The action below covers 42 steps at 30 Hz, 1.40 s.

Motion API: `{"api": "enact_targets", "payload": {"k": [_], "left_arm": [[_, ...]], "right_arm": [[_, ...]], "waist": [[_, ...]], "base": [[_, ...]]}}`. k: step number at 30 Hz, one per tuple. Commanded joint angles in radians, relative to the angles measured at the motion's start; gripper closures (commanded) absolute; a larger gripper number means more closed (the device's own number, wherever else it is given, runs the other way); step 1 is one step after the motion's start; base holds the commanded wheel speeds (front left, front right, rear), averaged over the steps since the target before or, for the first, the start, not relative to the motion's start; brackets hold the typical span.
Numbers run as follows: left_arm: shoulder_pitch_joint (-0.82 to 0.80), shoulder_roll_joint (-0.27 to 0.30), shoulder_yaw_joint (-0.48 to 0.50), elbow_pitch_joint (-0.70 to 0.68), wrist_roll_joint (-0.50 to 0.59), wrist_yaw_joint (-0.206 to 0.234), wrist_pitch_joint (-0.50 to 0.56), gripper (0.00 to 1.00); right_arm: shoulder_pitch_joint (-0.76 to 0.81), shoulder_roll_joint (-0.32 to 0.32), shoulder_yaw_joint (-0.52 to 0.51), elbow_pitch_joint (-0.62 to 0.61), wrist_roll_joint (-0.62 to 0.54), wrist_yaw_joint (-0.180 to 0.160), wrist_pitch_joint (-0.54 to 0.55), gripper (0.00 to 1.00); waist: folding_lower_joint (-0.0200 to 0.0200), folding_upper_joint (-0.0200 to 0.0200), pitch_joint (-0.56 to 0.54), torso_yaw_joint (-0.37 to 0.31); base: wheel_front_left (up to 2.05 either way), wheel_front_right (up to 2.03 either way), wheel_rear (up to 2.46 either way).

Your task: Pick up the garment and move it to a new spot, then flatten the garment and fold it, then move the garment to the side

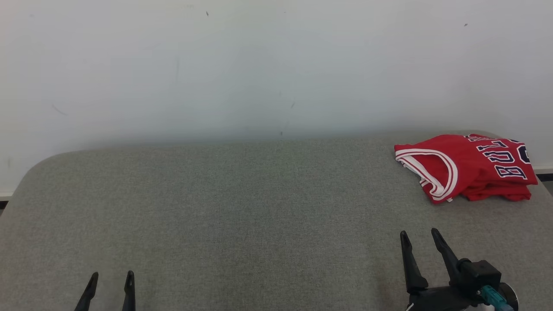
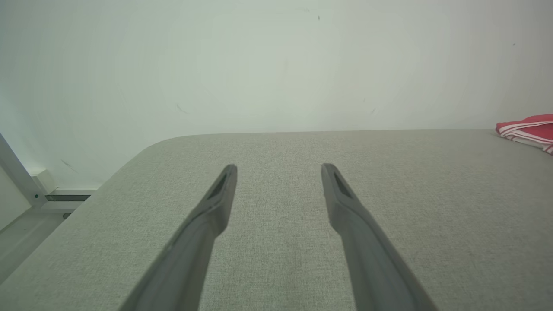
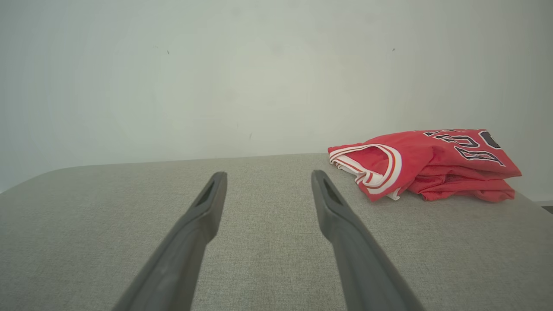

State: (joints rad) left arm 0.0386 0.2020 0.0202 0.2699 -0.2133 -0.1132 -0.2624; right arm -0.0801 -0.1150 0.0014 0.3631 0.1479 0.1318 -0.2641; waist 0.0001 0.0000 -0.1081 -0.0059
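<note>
The garment (image 1: 468,166) is a red basketball jersey with white trim and dark lettering, lying in a folded bundle at the far right of the grey padded table (image 1: 242,207). In the right wrist view the garment (image 3: 427,162) sits ahead and to the right of my fingers. The left wrist view catches only an edge of the garment (image 2: 529,129) at far right. My right gripper (image 1: 420,235) is open and empty, a short way in front of the jersey. Open and empty too, my left gripper (image 1: 111,276) stands at the lower left, far from it.
A pale wall (image 1: 259,65) rises directly behind the table. The table's far corners are rounded. Past its left edge, the left wrist view shows a metal frame and floor (image 2: 26,203).
</note>
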Motion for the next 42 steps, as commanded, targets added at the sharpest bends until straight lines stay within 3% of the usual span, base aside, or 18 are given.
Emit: {"api": "enact_targets", "payload": {"k": [1, 2, 7, 42], "left_arm": [[-0.004, 0.002, -0.003, -0.004, 0.009, 0.003, -0.003, 0.0], [0.0, 0.0, -0.005, 0.002, 0.002, 0.0, 0.0, 1.0], [0.019, -0.021, -0.006, 0.042, -0.018, -0.001, 0.013, 1.0], [-0.054, -0.075, 0.035, 0.01, -0.593, -0.009, 0.163, 1.0]], "right_arm": [[0.012, 0.001, -0.002, -0.002, 0.002, -0.003, 0.001, 0.0], [0.001, 0.0, 0.0, 0.002, 0.0, 0.0, 0.0, 1.0], [0.025, 0.005, -0.003, 0.042, 0.017, 0.0, 0.009, 1.0], [0.001, 0.03, -0.049, -0.03, 0.619, -0.001, 0.161, 1.0]], "waist": [[-0.0001, 0.0, 0.0, 0.0], [0.0, 0.0, 0.0, 0.0], [0.0, 0.0, 0.001, 0.0], [0.0, 0.0, 0.032, 0.002]], "base": [[0.0, 0.0, 0.0], [0.0, 0.0, 0.0], [0.0, 0.0, 0.0], [0.0, 0.0, 0.0]]}}
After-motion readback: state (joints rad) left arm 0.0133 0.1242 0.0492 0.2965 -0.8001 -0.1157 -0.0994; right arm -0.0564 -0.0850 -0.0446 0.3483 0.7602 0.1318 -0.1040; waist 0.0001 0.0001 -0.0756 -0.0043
